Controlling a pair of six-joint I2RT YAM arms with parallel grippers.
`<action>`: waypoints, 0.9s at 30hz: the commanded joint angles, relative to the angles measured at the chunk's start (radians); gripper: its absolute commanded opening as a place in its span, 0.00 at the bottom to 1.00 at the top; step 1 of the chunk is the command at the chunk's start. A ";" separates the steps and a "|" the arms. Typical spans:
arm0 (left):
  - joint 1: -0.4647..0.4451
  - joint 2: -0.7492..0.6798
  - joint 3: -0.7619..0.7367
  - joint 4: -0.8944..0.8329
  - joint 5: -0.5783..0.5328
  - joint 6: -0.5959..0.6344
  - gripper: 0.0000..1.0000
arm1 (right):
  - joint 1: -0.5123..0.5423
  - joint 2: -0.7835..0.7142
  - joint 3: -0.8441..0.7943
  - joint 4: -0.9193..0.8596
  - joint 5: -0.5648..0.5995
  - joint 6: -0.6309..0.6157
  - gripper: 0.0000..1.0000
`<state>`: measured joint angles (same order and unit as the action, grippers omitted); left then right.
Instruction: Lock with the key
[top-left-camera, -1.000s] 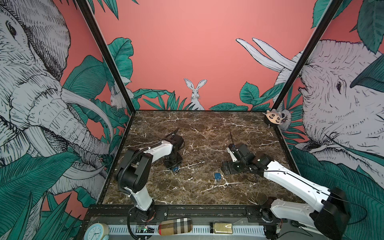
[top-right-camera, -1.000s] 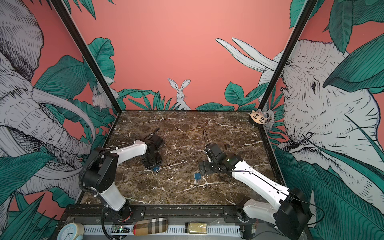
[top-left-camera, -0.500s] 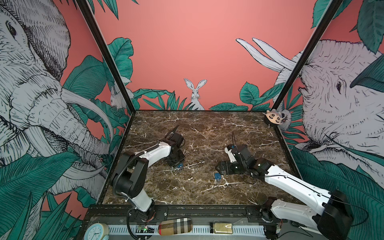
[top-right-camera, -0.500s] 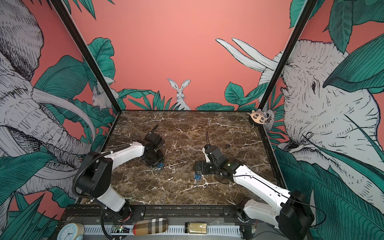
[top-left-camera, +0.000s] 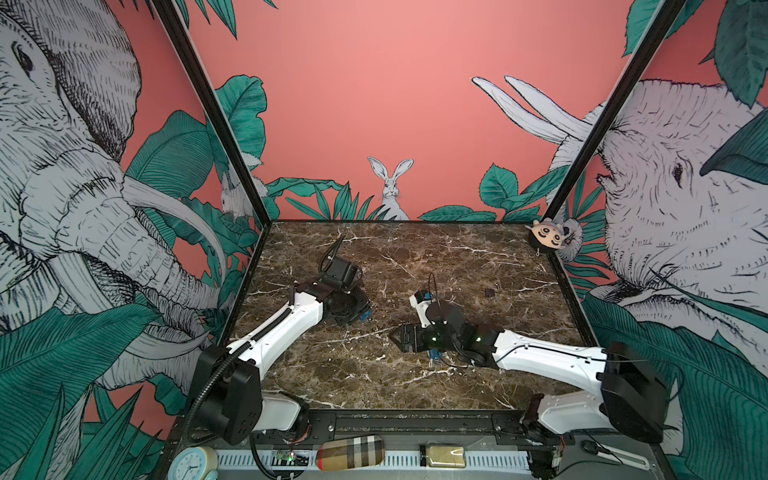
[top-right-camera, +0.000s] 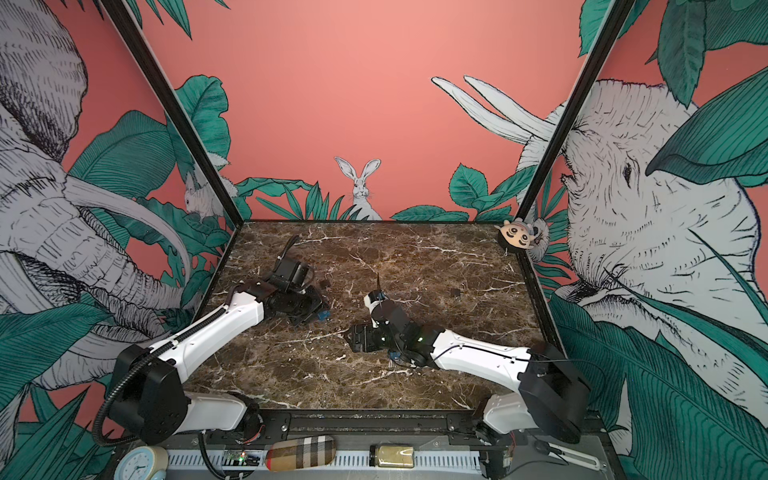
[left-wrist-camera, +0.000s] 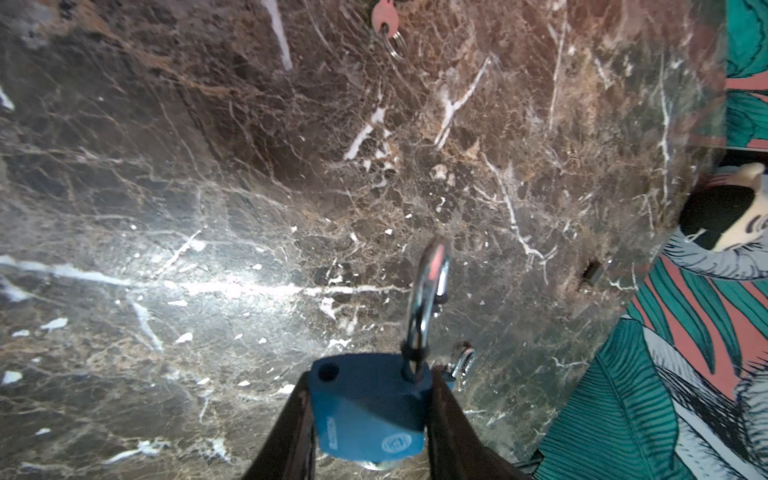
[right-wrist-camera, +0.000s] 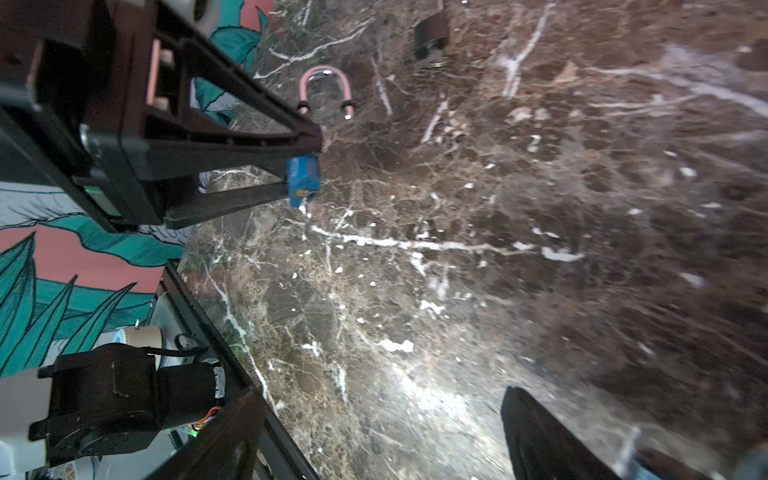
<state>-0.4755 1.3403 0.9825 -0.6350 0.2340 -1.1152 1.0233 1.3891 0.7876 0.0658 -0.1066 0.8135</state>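
The left hand (left-wrist-camera: 371, 376) first: its two black fingers are pinching the blue padlock (left-wrist-camera: 365, 411) by the flanks of its body, held over the left half of the dark brown marble desk (top-left-camera: 415, 257), about midway between front and far edges. The silver shackle (left-wrist-camera: 428, 291) points straight away from the hand, and it's open: one socket hole (left-wrist-camera: 327, 372) in the top of the body sits empty. So the lock's long axis runs out from the palm, and the bottom end, where I'd expect the keyhole, is tucked back between the fingers.

Outward now — a small metal key on a split ring (left-wrist-camera: 384, 16) lies flat on the desk well beyond the shackle tip. The right hand (top-left-camera: 397, 337) is low near the desk's middle, aimed at the lock. Both fingers show in its wrist view, so I can tell it is spread wide. With the left occupied, the key looks like the right hand's job — a reach past the lock. A small blue object (top-left-camera: 434, 355) lies under the right wrist. The desk is mostly bare toward the far and right edges.
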 joint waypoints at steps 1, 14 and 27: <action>-0.003 -0.080 -0.003 0.011 0.026 -0.043 0.27 | 0.044 0.061 0.048 0.180 0.090 0.050 0.83; -0.002 -0.203 -0.019 -0.008 0.050 -0.077 0.27 | 0.104 0.143 0.071 0.414 0.182 0.077 0.60; -0.002 -0.310 -0.062 0.001 0.047 -0.169 0.27 | 0.105 0.204 0.070 0.568 0.211 0.097 0.49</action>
<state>-0.4755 1.0687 0.9356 -0.6426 0.2810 -1.2415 1.1198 1.5661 0.8463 0.5301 0.0910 0.8955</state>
